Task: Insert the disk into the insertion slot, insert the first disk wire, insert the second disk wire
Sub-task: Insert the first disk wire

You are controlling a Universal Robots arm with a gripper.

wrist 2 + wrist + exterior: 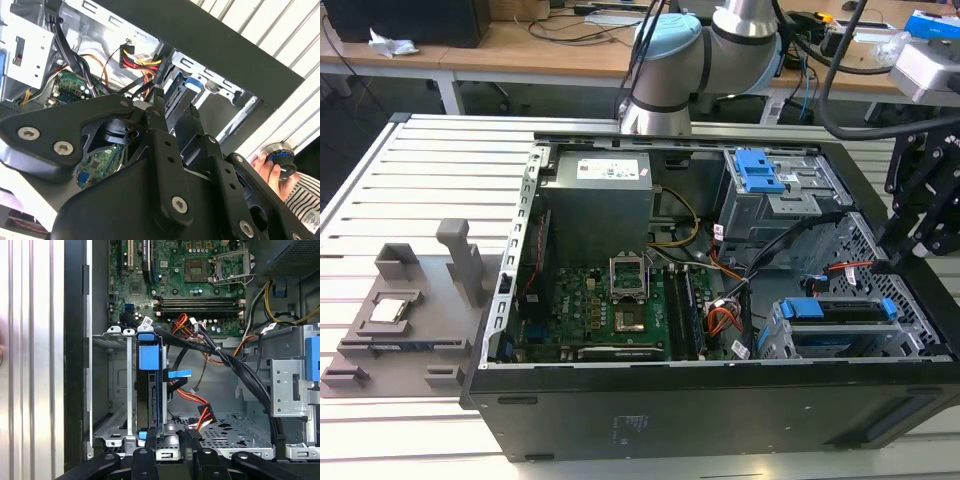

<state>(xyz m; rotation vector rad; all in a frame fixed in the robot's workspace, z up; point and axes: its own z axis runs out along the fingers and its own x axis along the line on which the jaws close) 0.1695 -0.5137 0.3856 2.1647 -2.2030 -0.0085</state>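
Observation:
The disk (842, 322), framed by its blue carrier, sits inside the insertion slot (772, 342), the low grey cage at the exterior view's right. In the first wrist view the disk (149, 357) stands edge-on between the cage walls (116, 427). Loose wires hang beside it: a black cable with a blue-tabbed plug (179, 373) and a red-orange bundle with a black plug (204, 415). My gripper (908, 248) hovers above the case's right end, beside the cage. Its fingers (159, 107) stand slightly apart with nothing between them, a little short of the wires.
The taller cage with a blue latch (760, 170) stands behind the slot. The motherboard (605, 305) and power supply (595, 195) take up the case's left part. A grey fixture (405, 310) lies outside the case. A person's hand (270, 170) rests on a round knob beside the case.

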